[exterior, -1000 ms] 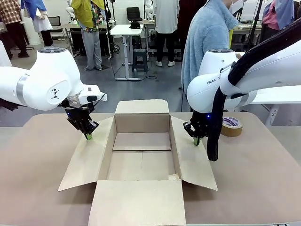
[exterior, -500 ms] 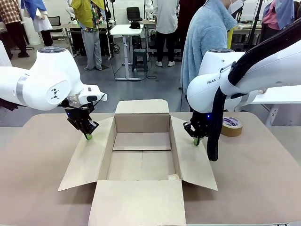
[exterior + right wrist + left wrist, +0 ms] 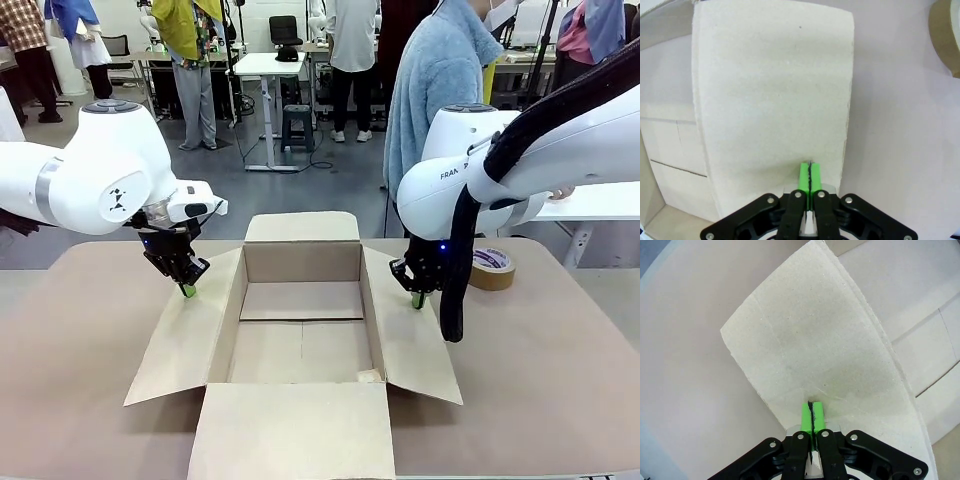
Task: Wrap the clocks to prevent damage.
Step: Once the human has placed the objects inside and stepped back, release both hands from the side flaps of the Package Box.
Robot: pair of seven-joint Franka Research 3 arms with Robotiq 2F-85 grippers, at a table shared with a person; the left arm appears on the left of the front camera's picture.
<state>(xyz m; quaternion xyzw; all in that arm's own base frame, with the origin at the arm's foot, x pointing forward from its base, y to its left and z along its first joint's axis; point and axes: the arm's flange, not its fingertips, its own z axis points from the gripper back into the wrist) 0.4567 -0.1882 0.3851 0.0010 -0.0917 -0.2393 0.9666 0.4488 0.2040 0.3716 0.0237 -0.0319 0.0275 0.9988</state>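
So both claws are squeezed fully shut, green pads flat against each other, and neither one has hold of anything. The left claw [image 3: 188, 290] [image 3: 811, 407] has its tip down at the left flap [image 3: 185, 345] [image 3: 810, 340] of the cardboard box [image 3: 300, 262], close to the flap's outer edge. I can't tell if it's actually touching or just hovering a hair above. The right claw [image 3: 418, 299] [image 3: 810, 170] mirrors that on the right flap [image 3: 412, 345] [image 3: 775, 90], again right by the outer edge. Between the two claws the box sits wide open, all four flaps splayed out, with the front flap [image 3: 295, 430] lying flat on the near side of both claws. Room-wise, outboard of the left claw it's just plain bench [image 3: 80, 330], loads of space. Outboard of the right claw it's tighter, because a brown tape roll [image 3: 492, 266] [image 3: 945, 35] sits near it on the bench, and the arm's black cable sleeve [image 3: 455, 280] hangs just beside the claw. A person [image 3: 440, 80] in a light blue top stands beyond the right claw at the far edge. As for the clocks, I can't tell where they are or how they look from these shots.
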